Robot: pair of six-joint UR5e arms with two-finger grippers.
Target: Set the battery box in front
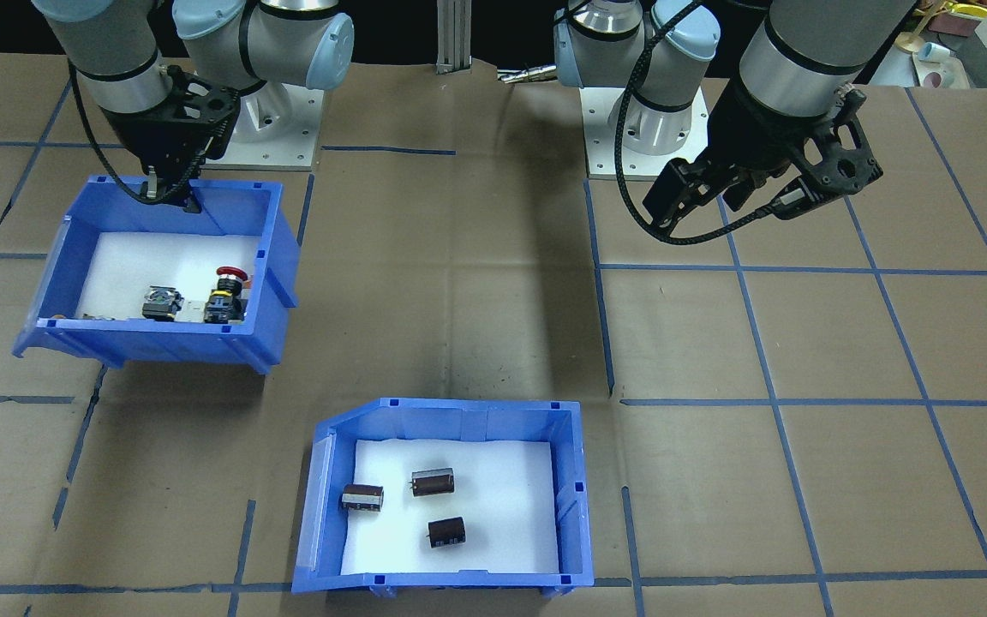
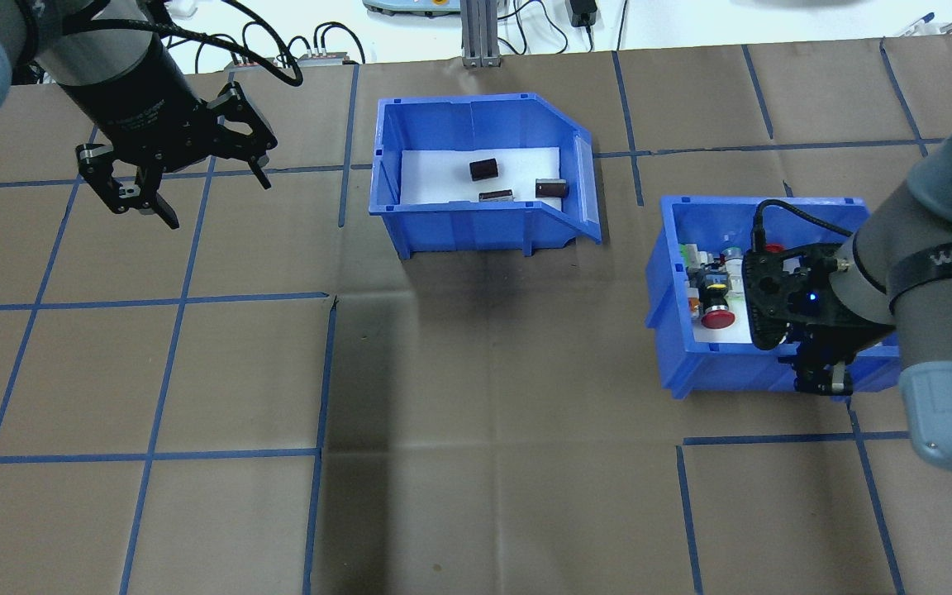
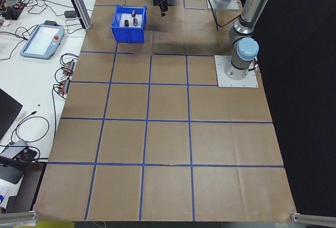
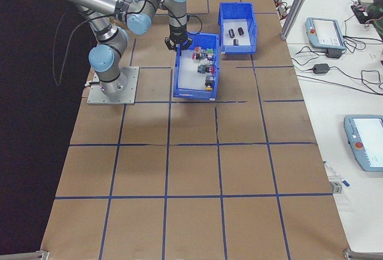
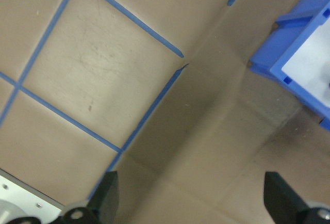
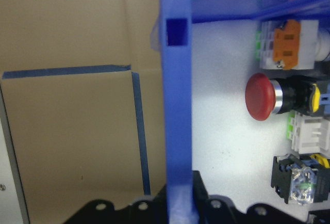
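The battery box (image 2: 483, 178), a blue slant-fronted bin with a white foam floor and three dark brown cylinders (image 1: 433, 482) lying in it, rests on the table (image 2: 476, 413) at the far middle, toward the operators' side and well apart from both arms. The left tool (image 2: 185, 178) hangs above bare table to the left of the battery box, fingers spread and holding nothing; its wrist view shows only one corner of that bin at the frame edge. The right tool (image 2: 823, 376) is clamped on the near wall of the other blue bin (image 1: 159, 334), the one containing a red push-button switch (image 6: 263, 96) and other switches; the right wrist view shows the wall running between the fingers. In the front-facing view this switch bin appears lifted at the gripped side, though the tilt cannot be confirmed. Judged from this layout, the step in hand is handling the switch bin rather than the battery box, perhaps to clear or rearrange the working area. The battery box is untouched by either tool. The next move probably calls for setting the switch bin aside, then approaching a wall of the battery box with an opened tool, straddling the rim squarely, and keeping the bin level so the loose cylinders do not roll.
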